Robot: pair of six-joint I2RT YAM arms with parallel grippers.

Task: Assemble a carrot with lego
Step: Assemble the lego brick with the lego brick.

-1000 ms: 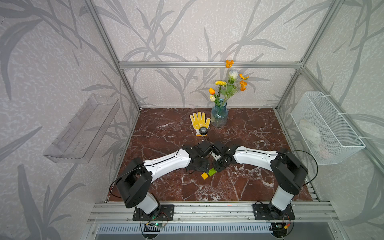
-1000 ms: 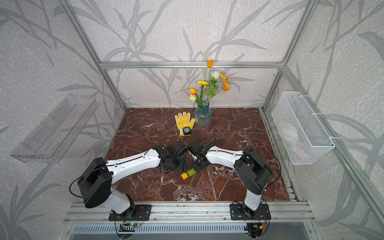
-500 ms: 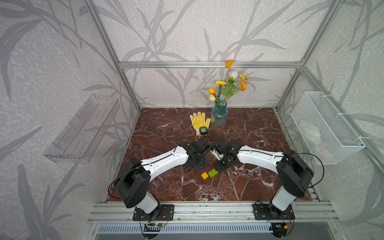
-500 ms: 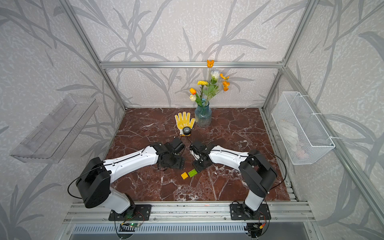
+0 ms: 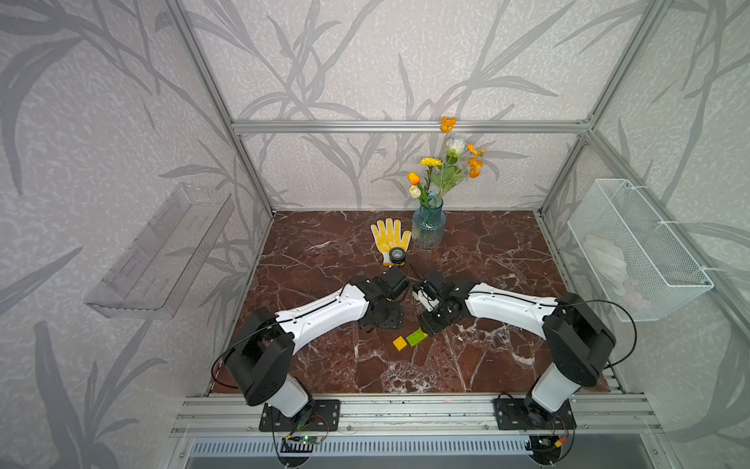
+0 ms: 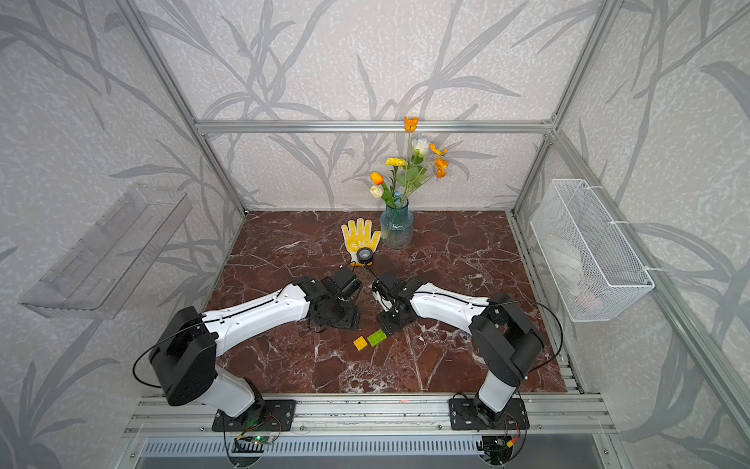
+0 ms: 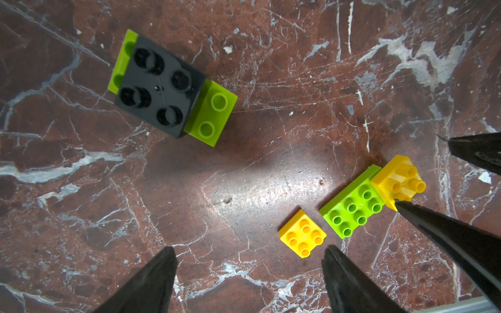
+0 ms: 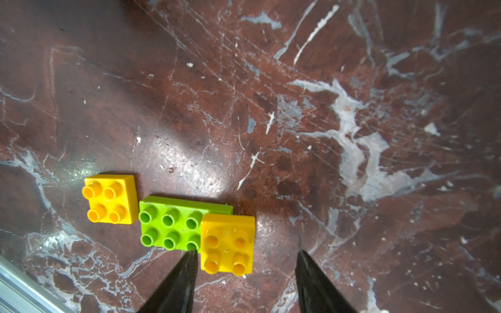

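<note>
A long green brick (image 8: pixel 173 225) is laid flat on the red marble table (image 5: pixel 487 357), studs up, and everything else is placed by it. A yellow brick (image 8: pixel 227 244) is pressed onto one end of it and sticks out a little past that end, so six green studs are shown bare. A second yellow brick (image 8: pixel 109 199) is laid just beside the other end, with a thin gap between them in the left wrist view. It is not joined to anything.

Well apart from the long green brick, a black brick (image 7: pixel 160 86) is stacked on the other green brick (image 7: pixel 214 113). A bit of green is seen sticking out on each side of the black one. This pair is shown only in the left wrist view.

The right gripper (image 8: pixel 246 250) is held low over the end of the long green brick that has the yellow brick on top. Its jaws are parted, one on each side of that yellow brick. One jaw is just beside it and the other is set off by a clear gap, so nothing is gripped.

The left gripper (image 7: pixel 248 247) is spread wide over bare table, near the end where the second yellow brick is laid. Nothing is held in it either.

Far from the long green brick, toward the back wall, a yellow glove (image 5: pixel 390 237) is spread out with a black tape roll (image 5: pixel 397 255) on it. A vase (image 5: pixel 428 225) of flowers is stood just beside the glove.
</note>
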